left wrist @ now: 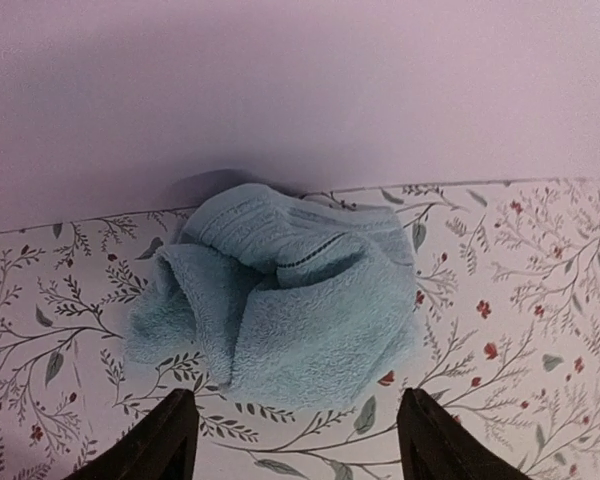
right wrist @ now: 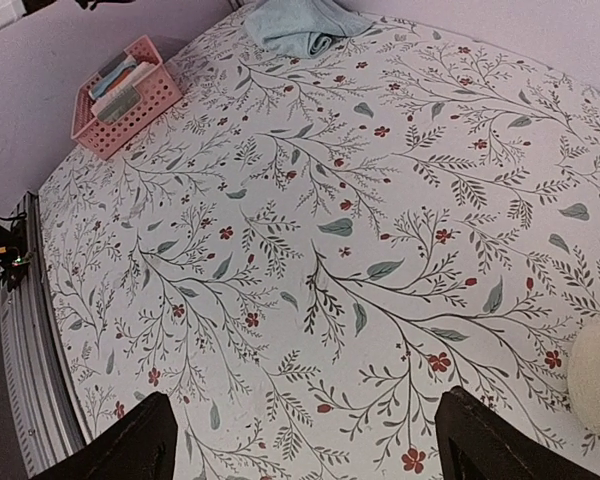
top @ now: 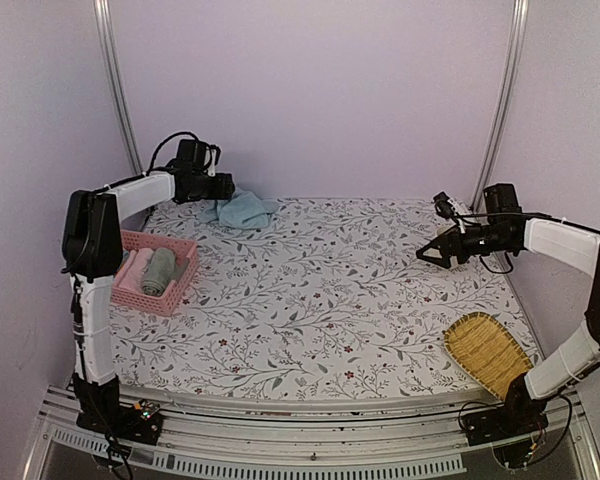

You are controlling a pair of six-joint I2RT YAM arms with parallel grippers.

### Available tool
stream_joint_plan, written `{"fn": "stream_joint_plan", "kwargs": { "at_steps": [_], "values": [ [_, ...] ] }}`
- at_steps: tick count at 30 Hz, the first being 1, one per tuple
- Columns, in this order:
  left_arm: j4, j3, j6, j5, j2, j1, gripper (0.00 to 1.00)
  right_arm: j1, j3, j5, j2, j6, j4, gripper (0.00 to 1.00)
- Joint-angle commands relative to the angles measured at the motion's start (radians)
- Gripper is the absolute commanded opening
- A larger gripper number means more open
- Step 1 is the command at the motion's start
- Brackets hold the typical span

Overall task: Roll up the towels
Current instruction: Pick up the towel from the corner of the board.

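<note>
One flowered worktop (top: 330, 290) carries everything: a pink basket (top: 160, 238) at its left edge, and past that, in the far left corner close to the back wall (top: 330, 100), the blue towel (top: 243, 210), a crumpled heap whose longer side runs left to right along the wall. Inside the basket the green towel (top: 160, 271) lies rolled, its long axis running near to far beside a pink roll (top: 136, 270). Both pincers are spread wide and hold nothing, the left pincer (left wrist: 295, 405) hovering just short of the blue towel, the right pincer (right wrist: 305, 400) above the worktop's right side.
</note>
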State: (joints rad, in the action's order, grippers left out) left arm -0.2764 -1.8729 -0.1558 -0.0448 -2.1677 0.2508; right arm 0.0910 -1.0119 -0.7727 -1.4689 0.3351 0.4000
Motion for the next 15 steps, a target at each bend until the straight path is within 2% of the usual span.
{"fn": "stream_joint_plan", "kwargs": {
  "at_steps": [1,3,6,9,15],
  "values": [
    [-0.036,-0.071,-0.155,0.151,-0.115,-0.075,0.61,-0.001,0.011,-0.096,-0.026,0.031,-0.034,0.89],
    [0.031,-0.044,-0.248,0.189,-0.137,-0.101,0.57,0.0,0.008,-0.119,-0.046,0.045,-0.022,0.87],
    [0.095,-0.05,-0.306,0.191,-0.184,-0.107,0.54,-0.002,-0.004,-0.145,-0.086,0.06,0.003,0.84],
    [0.097,-0.119,-0.334,0.202,-0.255,-0.109,0.53,-0.001,-0.012,-0.167,-0.114,0.078,0.023,0.81],
    [0.101,-0.212,-0.376,0.219,-0.349,-0.108,0.4,-0.001,-0.03,-0.195,-0.16,0.108,0.063,0.76]
  ]
}}
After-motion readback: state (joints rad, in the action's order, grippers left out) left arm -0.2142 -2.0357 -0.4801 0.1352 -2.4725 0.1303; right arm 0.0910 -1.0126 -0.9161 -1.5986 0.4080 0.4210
